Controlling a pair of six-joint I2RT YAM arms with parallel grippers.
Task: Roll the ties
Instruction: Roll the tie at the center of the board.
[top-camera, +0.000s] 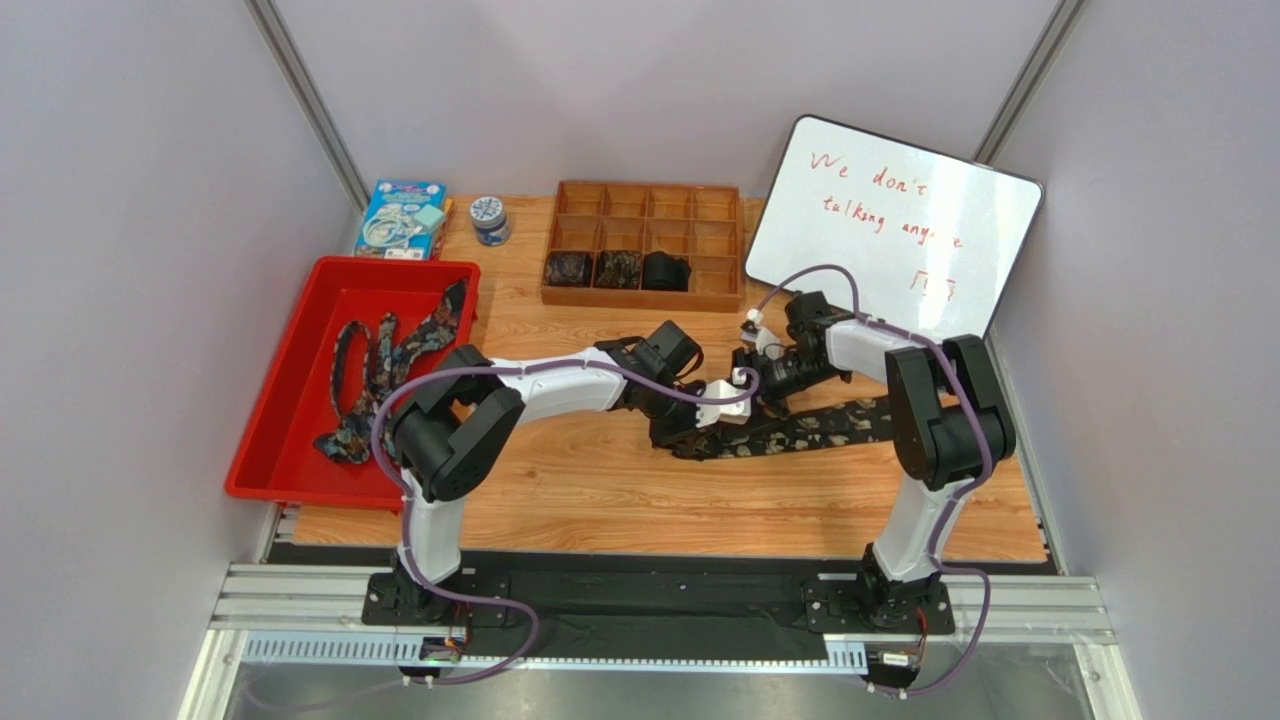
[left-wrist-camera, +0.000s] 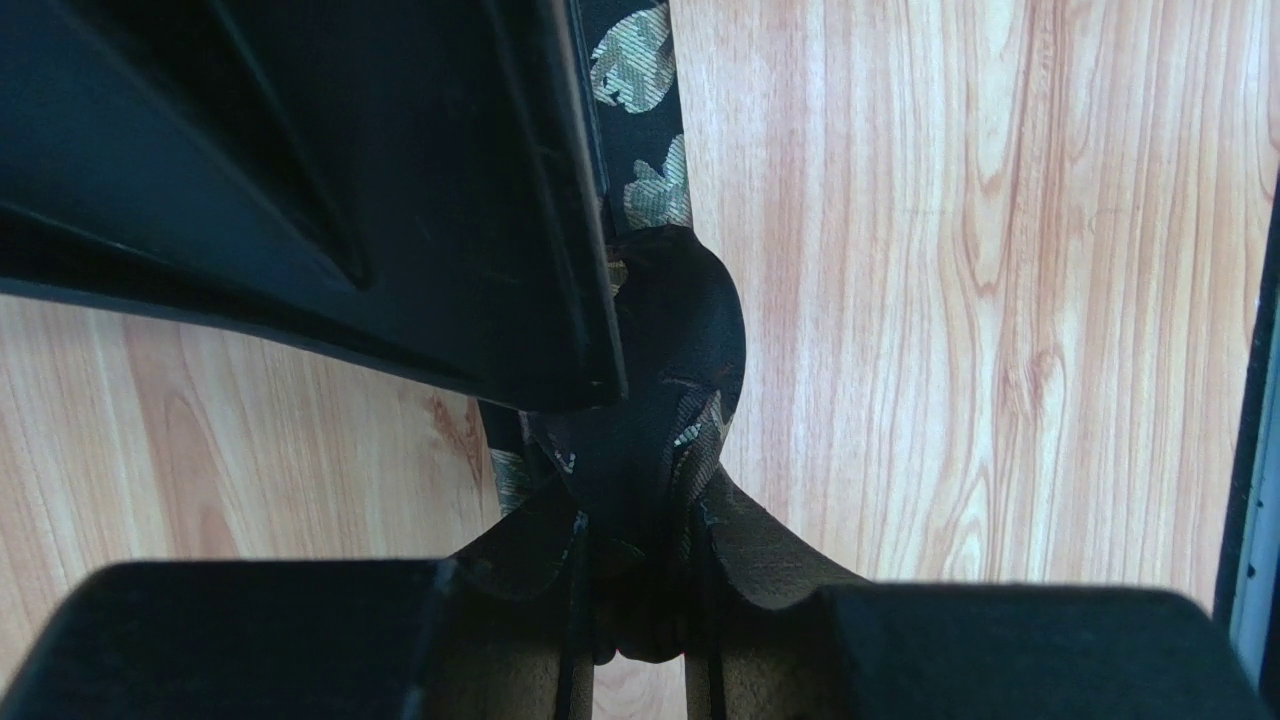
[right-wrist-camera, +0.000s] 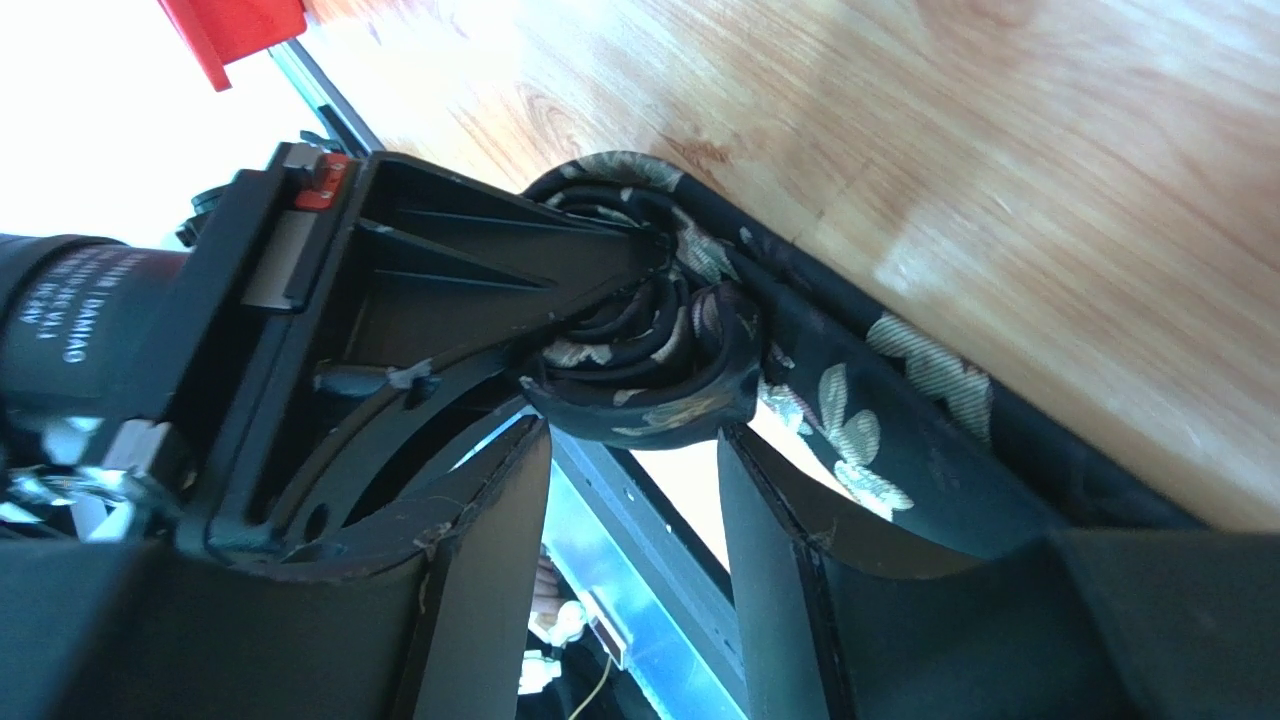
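My left fingers (left-wrist-camera: 774, 555) pinch the tie (top-camera: 796, 431) coil | my right fingers (right-wrist-camera: 489, 540) spread | tail runs toward 3 o'clock on worktop (top-camera: 601, 488)

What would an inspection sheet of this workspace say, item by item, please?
Surface: wooden table, light grain.
Job's things: half-rolled tie on table; loose ties in red tray; three coils in divided box.
Clutter: blue box, jar, whiteboard.
End effectors: left end effector pinches that tie's rolled end; right end effector straddles it, grip unclear.
Cables: purple cables along both arms.
Surroundings: pale walls; nothing else seen.
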